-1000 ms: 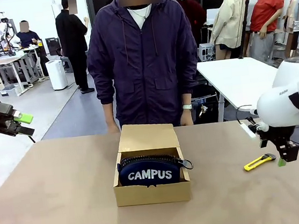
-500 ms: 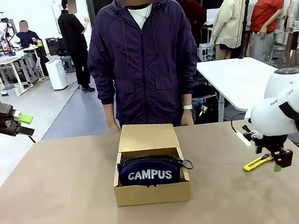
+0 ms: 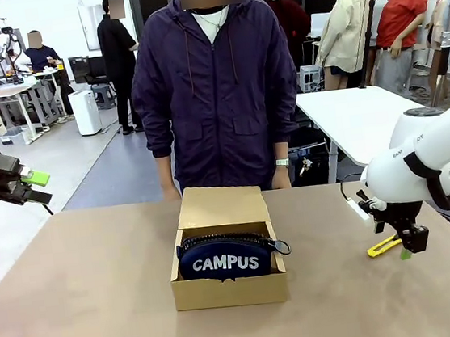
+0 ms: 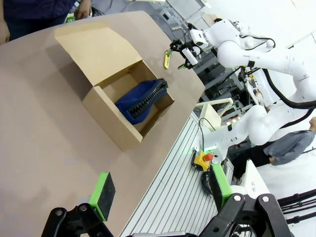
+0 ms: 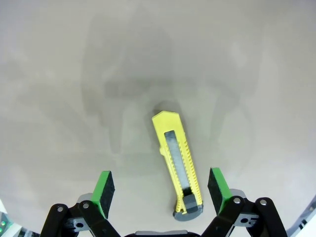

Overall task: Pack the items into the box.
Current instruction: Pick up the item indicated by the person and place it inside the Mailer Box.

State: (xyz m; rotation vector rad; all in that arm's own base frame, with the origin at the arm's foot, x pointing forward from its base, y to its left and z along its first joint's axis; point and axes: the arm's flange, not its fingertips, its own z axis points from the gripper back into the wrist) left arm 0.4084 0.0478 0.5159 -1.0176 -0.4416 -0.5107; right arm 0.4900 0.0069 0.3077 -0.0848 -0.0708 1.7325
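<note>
Your right tool (image 5: 161,191), wide open and empty, hangs over the yellow utility knife (image 5: 178,160) lying lower centre-right on the counter (image 5: 59,74); centre over it, lower, then close across its narrow body.

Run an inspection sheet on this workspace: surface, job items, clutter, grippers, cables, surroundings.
Surface: brown table, flat, carrying the job's things.
Job's things: cardboard box open, flap lid folded back toward the far side; CAMPUS pouch inside it; utility knife lying flat on the table to the robot's right of the box.
Clutter: nothing seen.
Grippers: left gripper open, empty, raised off to the left; right gripper open, low over the knife, not gripping it.
Cables: black cable along the right arm.
Surroundings: person standing behind the box; white table beyond.
</note>
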